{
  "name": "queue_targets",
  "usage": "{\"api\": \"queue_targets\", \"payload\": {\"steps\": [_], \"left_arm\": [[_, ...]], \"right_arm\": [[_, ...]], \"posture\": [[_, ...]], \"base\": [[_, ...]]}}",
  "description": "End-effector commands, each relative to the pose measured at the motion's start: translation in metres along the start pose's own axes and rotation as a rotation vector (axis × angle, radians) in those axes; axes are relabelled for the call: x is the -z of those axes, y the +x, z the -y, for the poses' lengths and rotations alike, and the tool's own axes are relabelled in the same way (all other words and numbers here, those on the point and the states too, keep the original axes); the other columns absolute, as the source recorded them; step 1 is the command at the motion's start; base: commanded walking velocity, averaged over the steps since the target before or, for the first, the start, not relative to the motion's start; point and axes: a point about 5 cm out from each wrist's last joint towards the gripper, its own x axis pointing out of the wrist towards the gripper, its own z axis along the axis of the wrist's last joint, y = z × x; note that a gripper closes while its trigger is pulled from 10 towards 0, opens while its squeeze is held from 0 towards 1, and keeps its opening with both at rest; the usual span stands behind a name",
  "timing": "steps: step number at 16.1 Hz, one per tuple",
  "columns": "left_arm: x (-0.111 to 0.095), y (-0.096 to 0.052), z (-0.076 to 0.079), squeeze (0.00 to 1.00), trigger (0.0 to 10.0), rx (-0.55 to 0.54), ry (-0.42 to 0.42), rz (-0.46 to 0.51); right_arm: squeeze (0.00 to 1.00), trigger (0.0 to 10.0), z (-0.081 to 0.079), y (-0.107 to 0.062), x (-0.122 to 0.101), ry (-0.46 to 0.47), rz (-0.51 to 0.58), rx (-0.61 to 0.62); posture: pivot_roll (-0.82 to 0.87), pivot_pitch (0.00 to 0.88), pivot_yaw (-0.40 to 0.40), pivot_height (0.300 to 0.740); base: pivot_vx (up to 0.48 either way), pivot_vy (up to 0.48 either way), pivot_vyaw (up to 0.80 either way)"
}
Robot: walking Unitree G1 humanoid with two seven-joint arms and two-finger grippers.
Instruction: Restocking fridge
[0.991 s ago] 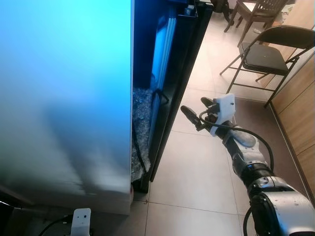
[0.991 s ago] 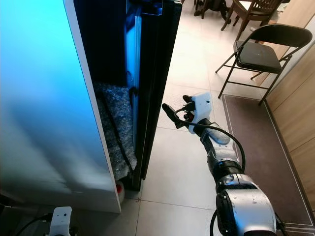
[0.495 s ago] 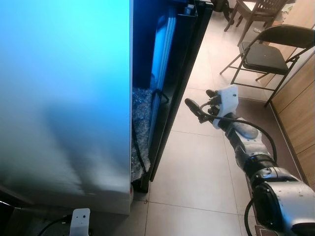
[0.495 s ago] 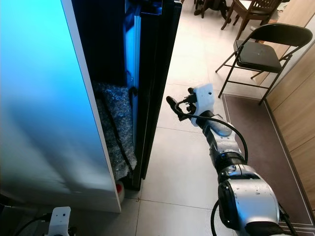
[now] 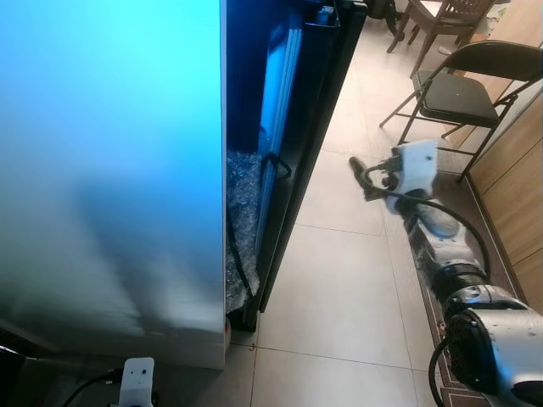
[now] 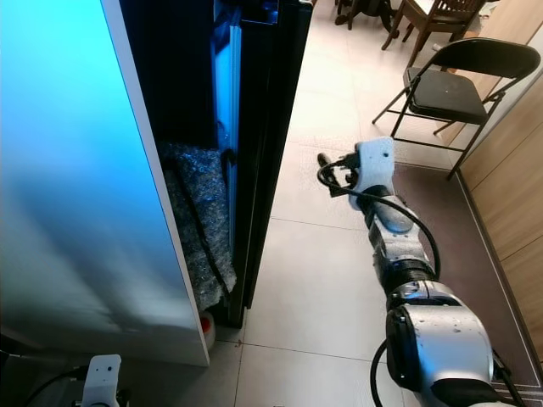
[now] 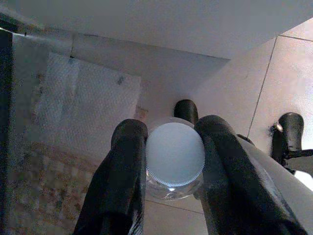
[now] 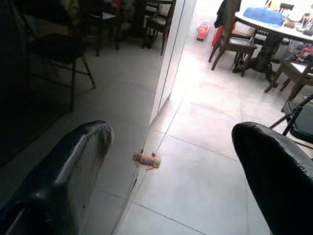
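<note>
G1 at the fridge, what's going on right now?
The robot stands side-on to the fridge, looking down at its open door and blue-lit interior. Its left gripper is shut on a clear bottle with a white cap, held low over the tile floor. The right gripper is open and empty, held out over the floor beside the fridge, with a black folding chair beyond it. Nothing is going into the fridge yet.

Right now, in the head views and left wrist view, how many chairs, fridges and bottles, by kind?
Black folding chair: 1
Wooden dining chair: 1
Fridge: 1
White-capped bottle in left gripper: 1
Total: 4
</note>
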Motion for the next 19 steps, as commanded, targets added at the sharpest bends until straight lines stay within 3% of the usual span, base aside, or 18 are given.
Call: {"api": "queue_targets", "payload": {"steps": [1, 4, 6, 8, 9, 11, 14, 19], "left_arm": [[0.007, -0.001, 0.003, 0.0, 10.0, 0.015, 0.014, -0.023], [0.01, -0.002, 0.002, 0.0, 10.0, 0.015, 0.013, -0.028], [0.01, -0.002, 0.001, 0.0, 10.0, 0.014, 0.024, -0.022], [0.009, -0.002, -0.002, 0.0, 10.0, 0.009, 0.025, -0.013], [0.008, -0.001, -0.003, 0.0, 10.0, 0.001, 0.038, -0.013], [0.004, -0.001, -0.003, 0.0, 10.0, 0.002, 0.031, -0.006], [0.003, -0.001, -0.002, 0.0, 10.0, 0.003, 0.021, -0.003], [0.001, -0.001, 0.003, 0.0, 10.0, 0.011, 0.02, 0.005]], "right_arm": [[0.0, 10.0, 0.003, -0.006, 0.009, 0.018, -0.007, 0.019], [0.0, 10.0, -0.012, -0.024, 0.03, 0.06, 0.072, 0.037], [0.0, 10.0, -0.007, -0.044, 0.041, 0.097, 0.13, 0.209], [0.0, 10.0, -0.004, -0.061, 0.053, 0.089, 0.109, 0.305], [0.0, 10.0, -0.009, -0.072, 0.063, 0.051, 0.087, 0.307], [0.0, 10.0, -0.016, -0.082, 0.07, 0.058, 0.061, 0.341], [0.0, 10.0, -0.021, -0.091, 0.074, 0.064, 0.035, 0.374], [0.0, 10.0, -0.028, -0.09, 0.072, 0.076, 0.026, 0.358]], "posture": [[-0.08, 0.122, -0.117, 0.74], [-0.09, 0.132, -0.116, 0.74], [-0.1, 0.141, -0.111, 0.74], [-0.12, 0.147, -0.108, 0.74], [-0.12, 0.149, -0.107, 0.74], [-0.11, 0.156, -0.106, 0.74], [-0.11, 0.16, -0.105, 0.74], [-0.11, 0.167, -0.105, 0.74]], "base": [[0.0, 0.0, 0.0], [0.0, 0.0, 0.0], [0.0, 0.0, 0.0], [0.0, 0.0, 0.0], [0.0, 0.0, 0.0], [0.0, 0.0, 0.0], [0.0, 0.0, 0.0], [0.0, 0.0, 0.0]]}}
